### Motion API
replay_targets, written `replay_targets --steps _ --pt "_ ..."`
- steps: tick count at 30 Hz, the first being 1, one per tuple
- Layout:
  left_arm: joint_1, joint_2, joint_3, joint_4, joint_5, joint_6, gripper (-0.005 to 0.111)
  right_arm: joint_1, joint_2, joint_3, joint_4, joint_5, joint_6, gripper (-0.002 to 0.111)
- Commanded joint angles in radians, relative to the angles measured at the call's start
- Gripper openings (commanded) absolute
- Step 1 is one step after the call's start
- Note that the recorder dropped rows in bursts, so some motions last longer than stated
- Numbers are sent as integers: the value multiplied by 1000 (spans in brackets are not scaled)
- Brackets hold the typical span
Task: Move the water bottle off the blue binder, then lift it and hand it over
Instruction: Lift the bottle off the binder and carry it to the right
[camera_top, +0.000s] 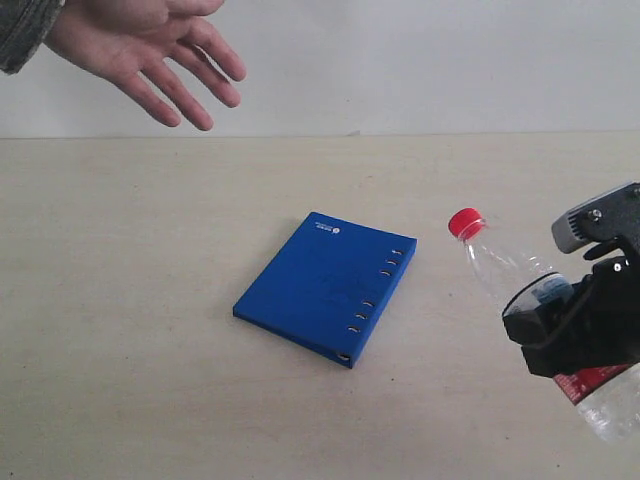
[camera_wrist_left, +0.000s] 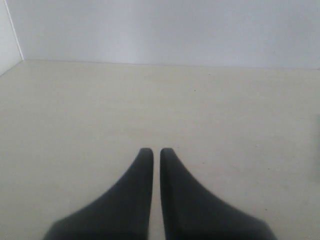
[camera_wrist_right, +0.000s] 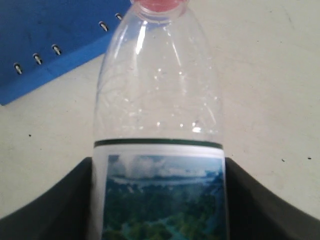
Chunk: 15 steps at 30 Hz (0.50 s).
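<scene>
Rightward, right end effector around tilted water bottle, near blue binder.

Closed left end effector over table

**Black fingers, grey bracket**

The right gripper is a blocky matt-black housing topped by a grey metal bracket with one dark screw head. Its fingers are broad and black. The left gripper has two smooth black fingers, wide at the base and curving to narrow rounded tips.
</scene>
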Motion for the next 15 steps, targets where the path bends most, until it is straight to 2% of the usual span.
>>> replay_targets --steps 1,3,8,15 --pt "-5 -4 4 -7 0 5 5 -3 -2 -19 50 16 -47 0" --pt "-5 -4 4 -7 0 5 5 -3 -2 -19 62 18 -107 0" --pt "-5 -4 4 -7 0 5 5 -3 -25 -37 62 105 -63 0" --pt "-5 -4 4 -7 0 5 5 -3 -276 -57 62 143 55 0"
